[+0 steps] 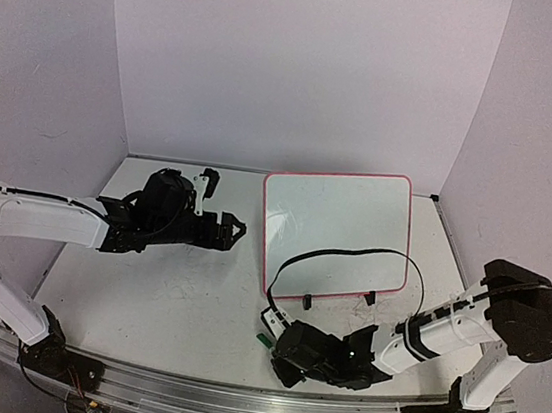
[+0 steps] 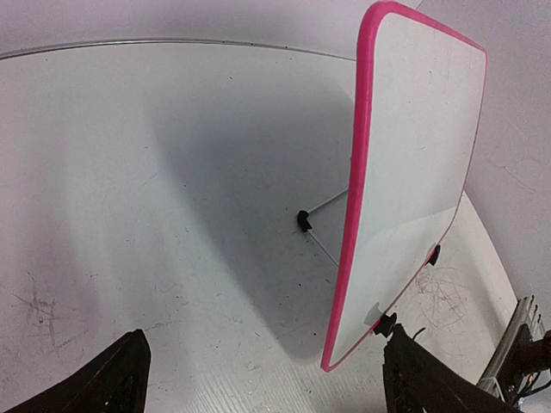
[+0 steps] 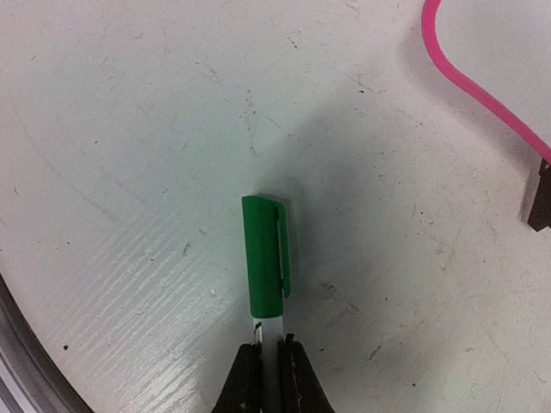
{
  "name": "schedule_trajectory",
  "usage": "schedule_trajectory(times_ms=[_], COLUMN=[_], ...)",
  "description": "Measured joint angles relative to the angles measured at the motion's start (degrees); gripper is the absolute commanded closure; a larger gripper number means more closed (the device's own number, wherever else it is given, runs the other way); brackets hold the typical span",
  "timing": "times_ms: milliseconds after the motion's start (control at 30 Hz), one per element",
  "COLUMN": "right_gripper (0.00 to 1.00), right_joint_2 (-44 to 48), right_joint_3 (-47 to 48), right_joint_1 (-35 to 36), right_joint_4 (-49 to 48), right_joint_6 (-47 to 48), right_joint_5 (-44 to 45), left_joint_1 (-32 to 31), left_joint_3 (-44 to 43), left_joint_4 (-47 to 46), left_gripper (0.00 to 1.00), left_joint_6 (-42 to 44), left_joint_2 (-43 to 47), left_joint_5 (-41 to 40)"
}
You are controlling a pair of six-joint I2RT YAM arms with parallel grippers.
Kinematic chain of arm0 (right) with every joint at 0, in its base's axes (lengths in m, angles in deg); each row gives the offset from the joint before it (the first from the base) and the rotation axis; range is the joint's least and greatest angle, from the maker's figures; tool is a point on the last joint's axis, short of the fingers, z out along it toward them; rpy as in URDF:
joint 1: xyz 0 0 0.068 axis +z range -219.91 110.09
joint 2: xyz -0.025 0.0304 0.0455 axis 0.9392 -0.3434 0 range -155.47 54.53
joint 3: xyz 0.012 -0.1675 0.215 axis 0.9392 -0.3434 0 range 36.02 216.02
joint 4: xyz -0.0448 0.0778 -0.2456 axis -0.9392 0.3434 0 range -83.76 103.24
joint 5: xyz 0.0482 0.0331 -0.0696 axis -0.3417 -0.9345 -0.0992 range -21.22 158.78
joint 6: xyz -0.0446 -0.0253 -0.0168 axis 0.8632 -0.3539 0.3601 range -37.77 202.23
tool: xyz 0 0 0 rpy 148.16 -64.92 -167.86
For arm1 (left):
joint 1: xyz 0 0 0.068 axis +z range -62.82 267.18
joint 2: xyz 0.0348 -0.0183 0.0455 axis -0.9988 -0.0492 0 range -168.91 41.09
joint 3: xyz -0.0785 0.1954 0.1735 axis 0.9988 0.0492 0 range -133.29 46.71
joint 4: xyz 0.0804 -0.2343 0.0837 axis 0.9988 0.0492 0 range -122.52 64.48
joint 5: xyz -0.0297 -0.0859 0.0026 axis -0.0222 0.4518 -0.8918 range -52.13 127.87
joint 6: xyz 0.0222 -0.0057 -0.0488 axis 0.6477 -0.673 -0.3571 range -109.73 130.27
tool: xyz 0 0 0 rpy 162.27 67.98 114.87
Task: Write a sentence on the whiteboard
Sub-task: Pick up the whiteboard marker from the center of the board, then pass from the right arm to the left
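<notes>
whiteboard (image 1: 335,236) stands propped on table (image 1: 164,294), face bare, nothing written; it lies at 1 o'clock from right gripper (image 3: 269,348), whose jaws pinch a green marker (image 3: 265,268), cap on, long axis to 12 o'clock; left gripper (image 1: 237,230) at board's 9 o'clock, nearer, jaws wide, empty

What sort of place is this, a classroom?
Likely a robot lab test cell: left arm and right arm mounted at a scuffed table, plain walls around it, a pink-rimmed whiteboard.
</notes>
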Motion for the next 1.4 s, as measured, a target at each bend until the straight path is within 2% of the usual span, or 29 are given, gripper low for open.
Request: schedule_trajectory(times_ms=[133,267,467,700,800,933,1200,1400], right_gripper=[1.00,1.00,1.00,1.00,1.00,1.00,1.00,1.00], right_joint_2=[0.46,5.55,15.71,20.35,21.55,21.66,21.66,21.66], right_joint_3=[-0.37,-2.13,-4.06,-4.06,-4.04,-4.04,-4.04,-4.04], right_joint_1=[-0.02,-0.66,-4.41,-7.53,-7.67,-7.88,-7.89,-7.89], right_joint_4=[-0.37,-0.90,-4.74,-7.70,-8.81,-9.61,-10.80,-11.14], right_joint_6=[0.27,1.87,6.12,12.13,13.99,15.67,17.04,17.66], right_joint_5=[2.42,4.42,4.39,2.82,2.48,1.85,0.62,0.21], left_joint_1=[0.00,0.07,0.11,-0.74,-1.08,-1.14,-1.48,-3.09], left_joint_3=[-0.04,-0.53,-3.02,-5.31,-5.36,-5.89,-9.11,-10.57], left_joint_4=[0.59,1.45,1.87,0.65,0.21,-0.45,-1.69,-1.72], left_gripper=[0.04,0.05,0.17,0.27,0.36,0.41,0.57,0.73], left_joint_6=[-0.06,-0.35,-0.43,-1.53,-2.75,-4.61,-7.28,-8.20], left_joint_2=[0.02,0.00,-1.34,-4.31,-5.15,-5.91,-9.09,-12.32], left_joint_5=[1.19,5.09,17.08,34.14,38.89,42.50,45.69,47.73])
